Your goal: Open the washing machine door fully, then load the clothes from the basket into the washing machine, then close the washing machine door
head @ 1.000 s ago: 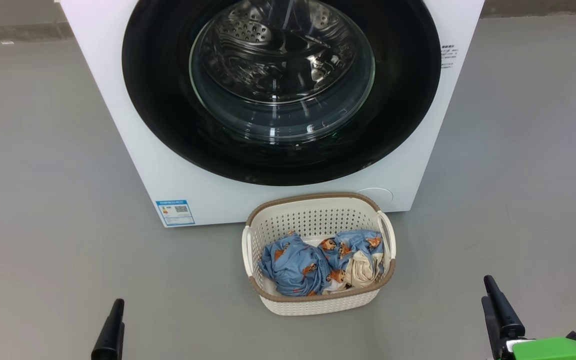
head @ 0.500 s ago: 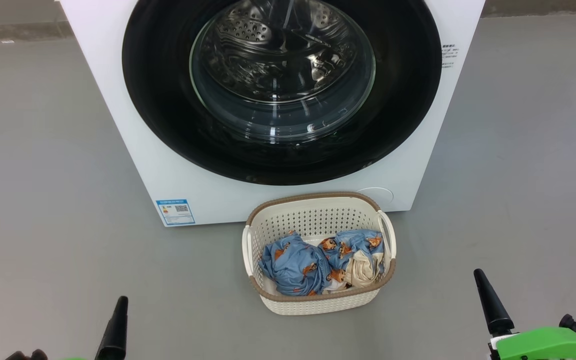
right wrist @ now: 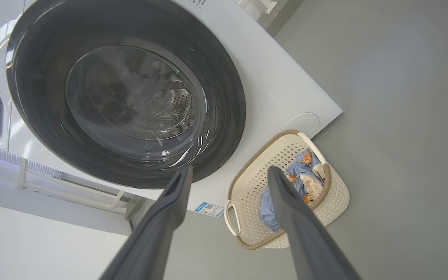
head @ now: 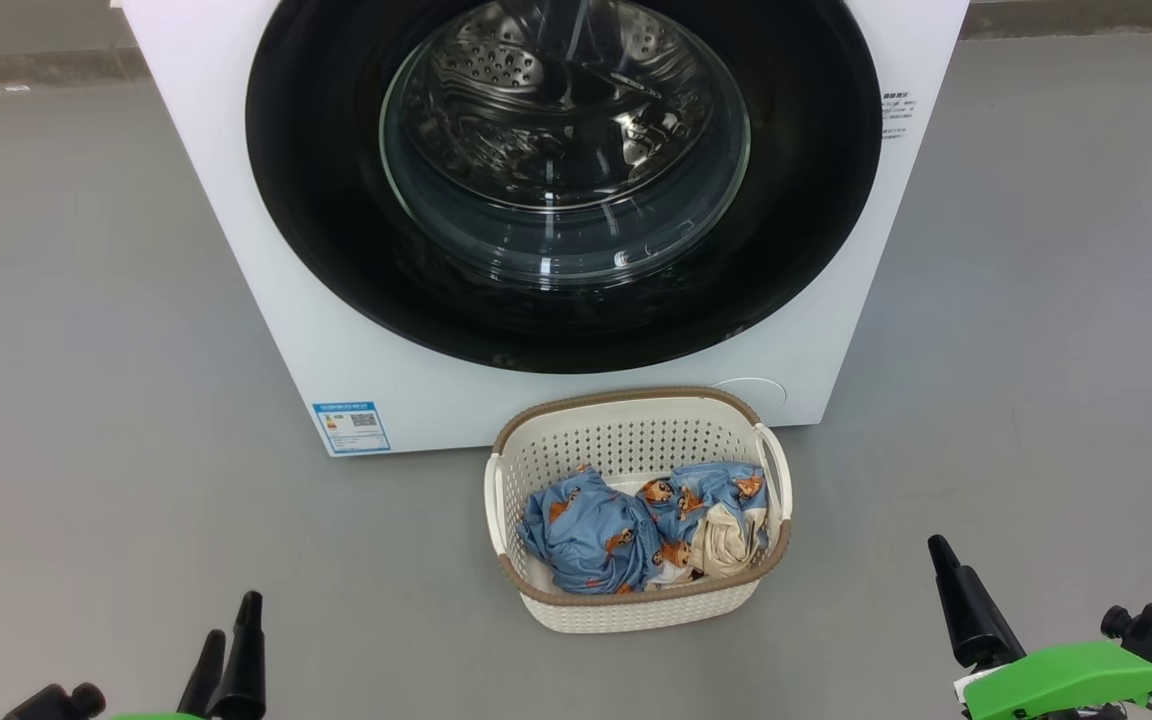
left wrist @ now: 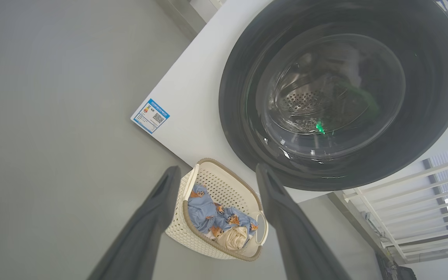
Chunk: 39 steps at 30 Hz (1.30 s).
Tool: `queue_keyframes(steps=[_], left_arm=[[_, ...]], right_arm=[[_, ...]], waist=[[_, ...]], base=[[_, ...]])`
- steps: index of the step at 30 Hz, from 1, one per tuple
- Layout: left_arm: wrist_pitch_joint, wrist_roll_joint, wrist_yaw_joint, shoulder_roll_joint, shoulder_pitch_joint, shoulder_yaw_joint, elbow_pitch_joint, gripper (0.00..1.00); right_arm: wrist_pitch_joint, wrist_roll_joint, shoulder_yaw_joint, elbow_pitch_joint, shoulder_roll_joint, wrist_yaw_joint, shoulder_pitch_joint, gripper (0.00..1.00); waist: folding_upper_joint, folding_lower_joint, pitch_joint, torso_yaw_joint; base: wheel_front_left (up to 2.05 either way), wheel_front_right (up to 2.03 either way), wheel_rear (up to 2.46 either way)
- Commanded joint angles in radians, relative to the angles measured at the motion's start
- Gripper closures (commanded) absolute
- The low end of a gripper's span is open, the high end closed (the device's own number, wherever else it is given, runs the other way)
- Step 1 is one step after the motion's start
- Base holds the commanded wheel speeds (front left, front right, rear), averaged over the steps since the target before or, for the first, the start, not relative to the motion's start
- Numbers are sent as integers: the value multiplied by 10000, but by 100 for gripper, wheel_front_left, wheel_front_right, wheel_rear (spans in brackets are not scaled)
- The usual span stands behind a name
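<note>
Nearest me, both pincers hang low and empty: the left gripper (left wrist: 217,168) and the right gripper (right wrist: 230,169) each have their fingers spread wide. Ahead between them, at twelve o'clock, the basket (head: 636,610) sits on the floor (head: 86,350) just beside the washing machine (head: 416,400), with the clothes (head: 586,530) heaped inside. Beyond it the washing machine door (head: 316,200) is shut. It lies at one o'clock from the left pincer and eleven from the right, neither clearly nearer. The basket may block its swing.
</note>
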Motion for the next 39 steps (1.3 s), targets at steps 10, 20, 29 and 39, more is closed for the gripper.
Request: queue_keyframes(steps=[10,20,29,39], left_arm=[[-428,1578,-23,279,-286,22,-390,0],[-722,2678,-26,357,-279,-86,-474,0],[-957,3520,-29,432,-291,-165,-540,0],[-1251,4571,-32,492,-324,-228,-612,0]], right_arm=[[-431,-1367,423,-103,-317,9,-546,0],[-723,-2426,579,-113,-436,10,-617,0],[-956,-3270,676,-154,-514,11,-667,0],[-1249,-4308,796,-172,-623,12,-738,0]], waist=[[0,-1,-36,19],[0,-1,-43,13],[0,-1,-39,5],[0,-1,-43,22]], base=[[0,0,0],[0,0,0],[0,0,0],[0,0,0]])
